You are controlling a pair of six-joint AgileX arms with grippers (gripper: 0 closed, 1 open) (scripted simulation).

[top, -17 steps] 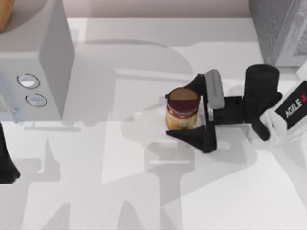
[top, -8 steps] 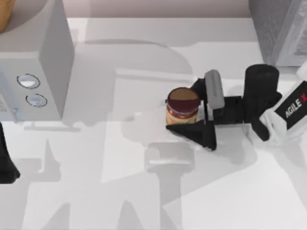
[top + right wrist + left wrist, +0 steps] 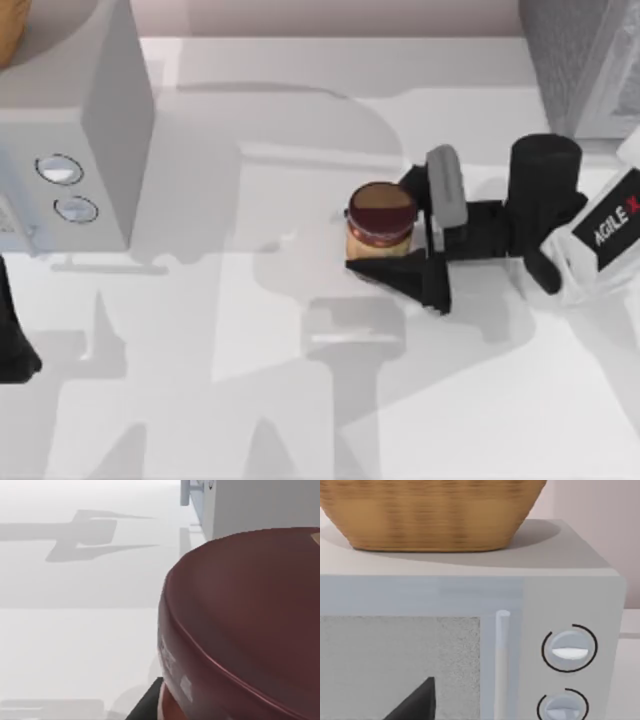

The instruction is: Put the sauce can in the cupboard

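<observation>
My right claw [image 3: 385, 238] is clamped on the sauce can [image 3: 380, 222], right of centre on the tabletop [image 3: 250, 400]; cupboard [image 3: 580, 60] sits upper right. Left claw [image 3: 415, 702] faces the microwave [image 3: 570, 605], can't tell its grip.

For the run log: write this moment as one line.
right gripper: shut on sauce can | can: mid-table, upright | cupboard: far right | left gripper: parked by microwave

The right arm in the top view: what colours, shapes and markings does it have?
The right arm has a white casing with a black panel that reads AGILE in white letters, followed by a red mark. Its wrist is a black cylinder. The right gripper is black with angular, wedge-shaped fingers and carries a rounded grey block. No cables are visible.
</observation>
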